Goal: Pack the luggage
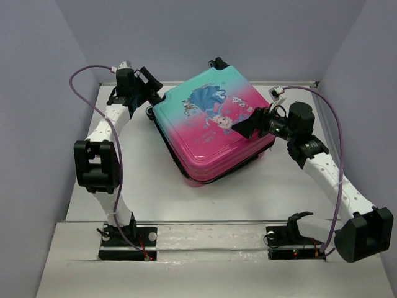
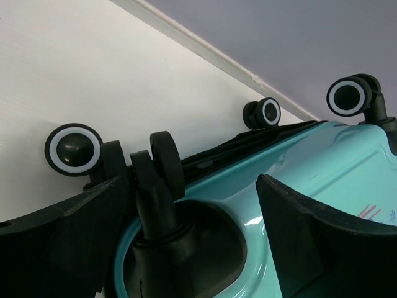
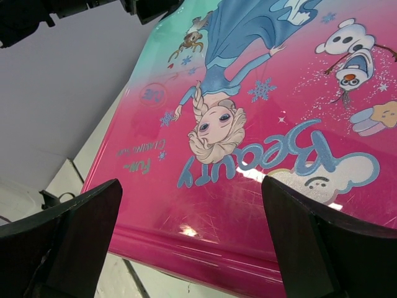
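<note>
The luggage (image 1: 211, 127) lies flat and closed on the white table (image 1: 155, 192), its princess print facing up, the teal end at the back and the pink end toward me. My left gripper (image 1: 152, 94) stands open at the teal wheel end. In the left wrist view my left gripper (image 2: 189, 186) straddles a black caster wheel (image 2: 164, 164) set in a recess of the teal shell (image 2: 322, 161), without closing on it. My right gripper (image 1: 243, 127) hovers open over the right side of the lid. In the right wrist view my right gripper (image 3: 191, 183) spans the pink shell (image 3: 248, 205) near its edge.
Grey walls enclose the table at the left (image 1: 37, 124), the back (image 1: 211, 37) and the right (image 1: 366, 93). Three more black-and-white wheels (image 2: 73, 149) (image 2: 268, 113) (image 2: 348, 97) stick out toward the back wall. Purple cables (image 1: 84, 81) loop off both arms.
</note>
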Controlling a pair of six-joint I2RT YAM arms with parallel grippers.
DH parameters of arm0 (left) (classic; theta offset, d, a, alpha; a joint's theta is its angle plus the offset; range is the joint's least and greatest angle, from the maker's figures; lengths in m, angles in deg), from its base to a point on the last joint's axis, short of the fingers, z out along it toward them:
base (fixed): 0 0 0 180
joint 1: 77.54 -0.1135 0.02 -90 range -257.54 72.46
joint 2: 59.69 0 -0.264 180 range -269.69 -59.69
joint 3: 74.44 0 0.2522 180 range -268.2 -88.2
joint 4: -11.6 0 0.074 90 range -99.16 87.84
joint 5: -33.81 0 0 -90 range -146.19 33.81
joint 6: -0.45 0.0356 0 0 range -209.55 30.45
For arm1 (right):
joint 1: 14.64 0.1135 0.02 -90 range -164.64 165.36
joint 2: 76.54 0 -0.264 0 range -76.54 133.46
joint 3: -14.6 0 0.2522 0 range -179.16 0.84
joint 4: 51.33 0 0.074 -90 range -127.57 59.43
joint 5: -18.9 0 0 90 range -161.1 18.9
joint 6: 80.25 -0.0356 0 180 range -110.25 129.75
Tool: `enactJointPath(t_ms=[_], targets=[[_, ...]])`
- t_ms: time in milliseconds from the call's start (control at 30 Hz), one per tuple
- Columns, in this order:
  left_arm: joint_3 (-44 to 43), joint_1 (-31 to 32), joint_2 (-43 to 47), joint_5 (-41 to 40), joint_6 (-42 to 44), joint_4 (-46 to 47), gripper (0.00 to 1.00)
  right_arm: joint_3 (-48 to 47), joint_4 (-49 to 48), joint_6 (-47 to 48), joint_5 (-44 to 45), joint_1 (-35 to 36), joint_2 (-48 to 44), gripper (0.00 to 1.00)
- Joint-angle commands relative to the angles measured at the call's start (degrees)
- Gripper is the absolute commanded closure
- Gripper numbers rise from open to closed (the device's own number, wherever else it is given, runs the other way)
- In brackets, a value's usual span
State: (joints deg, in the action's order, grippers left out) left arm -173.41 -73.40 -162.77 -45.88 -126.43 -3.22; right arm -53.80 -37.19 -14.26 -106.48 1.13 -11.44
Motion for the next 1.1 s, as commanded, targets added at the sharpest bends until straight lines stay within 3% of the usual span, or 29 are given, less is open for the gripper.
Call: enactJointPath(t_ms=[0,167,600,1067], targets=[[-2.3,0.4,-3.2,1.4,-2.0,-0.6,0.01,0.1,-3.6,0.3,-0.5,0.1,-0.9,0.00],[-3.7,0.7,-5.7,2.2,-3.6,-0.3,0.01,0.3,-3.6,0.5,-0.4,0.1,-0.9,0.00],[0.7,-0.4,5.5,-9.0,3.7,1.1,0.01,1.0,-3.7,1.0,0.0,0.1,-1.2,0.00],[2.0,-0.4,-1.1,0.9,-1.5,0.5,0.01,1.7,-3.8,0.7,-0.5,0.1,-1.7,0.00]])
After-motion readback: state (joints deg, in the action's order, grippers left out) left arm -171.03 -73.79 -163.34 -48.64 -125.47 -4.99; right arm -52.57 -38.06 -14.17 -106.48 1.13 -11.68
